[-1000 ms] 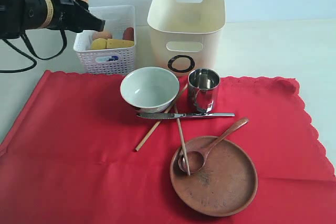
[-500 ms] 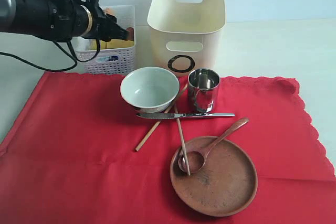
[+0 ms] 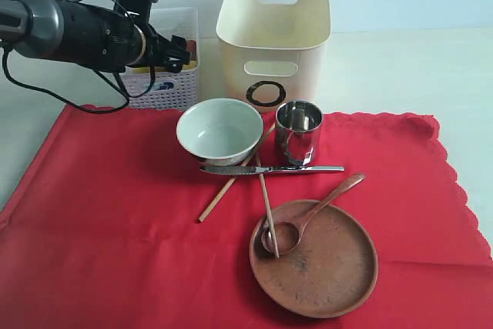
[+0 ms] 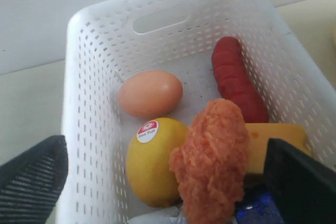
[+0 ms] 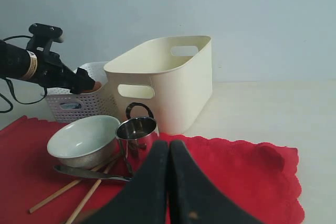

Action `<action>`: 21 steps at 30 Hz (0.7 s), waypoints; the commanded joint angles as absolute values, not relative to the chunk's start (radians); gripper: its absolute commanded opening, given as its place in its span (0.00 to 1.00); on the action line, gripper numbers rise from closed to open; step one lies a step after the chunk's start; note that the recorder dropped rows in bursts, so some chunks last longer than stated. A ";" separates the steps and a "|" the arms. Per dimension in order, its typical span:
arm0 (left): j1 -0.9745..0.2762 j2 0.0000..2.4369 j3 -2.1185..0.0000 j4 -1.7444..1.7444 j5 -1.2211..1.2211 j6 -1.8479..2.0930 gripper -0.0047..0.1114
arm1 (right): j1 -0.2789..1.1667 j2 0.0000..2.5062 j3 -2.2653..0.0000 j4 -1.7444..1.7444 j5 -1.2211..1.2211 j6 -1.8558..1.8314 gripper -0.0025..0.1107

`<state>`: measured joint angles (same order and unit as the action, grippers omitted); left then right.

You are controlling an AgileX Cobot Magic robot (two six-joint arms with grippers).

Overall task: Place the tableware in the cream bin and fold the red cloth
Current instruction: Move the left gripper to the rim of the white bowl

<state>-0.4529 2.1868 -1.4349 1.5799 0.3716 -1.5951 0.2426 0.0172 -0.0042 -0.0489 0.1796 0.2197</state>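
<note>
The tableware, from the bowl (image 3: 219, 130) to the wooden plate (image 3: 335, 271), all lies on the red cloth (image 3: 100, 213) in front of the cream bin (image 3: 273, 32), so I judge that folding must wait. The left gripper (image 4: 167, 179) hangs over the white basket (image 4: 92, 82) with its jaws wide apart beside an orange fried piece (image 4: 212, 150), probably so that the food lands there. The right gripper (image 5: 169, 182) is pressed together and holds nothing.

I get bright, even, diffuse light in every view. Shadows under the bowl (image 3: 219, 130) and steel cup (image 3: 298, 132) on the red cloth (image 3: 108, 213) are soft, and the cup shows mild glare. The exterior view is sharp; the left tool (image 4: 165, 179) and right tool (image 5: 168, 153) blur near their lenses.
</note>
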 commanded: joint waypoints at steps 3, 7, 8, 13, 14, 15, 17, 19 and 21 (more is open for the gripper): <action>-0.448 2.192 -1.444 1.573 0.383 -1.611 0.95 | 0.245 0.010 0.000 -0.051 0.178 0.221 0.02; -0.448 2.192 -1.444 1.573 0.379 -1.611 0.95 | 0.245 0.010 0.000 -0.051 0.178 0.221 0.02; -0.448 2.192 -1.444 1.573 0.376 -1.611 0.95 | 0.245 0.010 0.000 -0.051 0.178 0.221 0.02; -0.448 2.192 -1.444 1.573 0.341 -1.611 0.94 | 0.245 0.010 0.000 -0.051 0.178 0.221 0.02; -0.448 2.192 -1.444 1.573 0.334 -1.611 0.94 | 0.245 0.010 0.000 -0.051 0.178 0.221 0.02; -0.448 2.192 -1.444 1.573 0.326 -1.611 0.94 | 0.245 0.010 0.000 -0.051 0.178 0.221 0.02; -0.448 2.192 -1.444 1.573 0.320 -1.611 0.94 | 0.245 0.010 0.000 -0.051 0.178 0.221 0.02; -0.448 2.192 -1.444 1.573 0.320 -1.611 0.94 | 0.245 0.010 0.000 -0.051 0.178 0.221 0.02; -0.448 2.192 -1.444 1.573 0.320 -1.611 0.94 | 0.245 0.010 0.000 -0.051 0.178 0.221 0.02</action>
<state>-0.4529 2.1925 -1.4390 1.5762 0.3270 -1.6040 0.2426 0.0172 -0.0042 -0.0489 0.1796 0.2197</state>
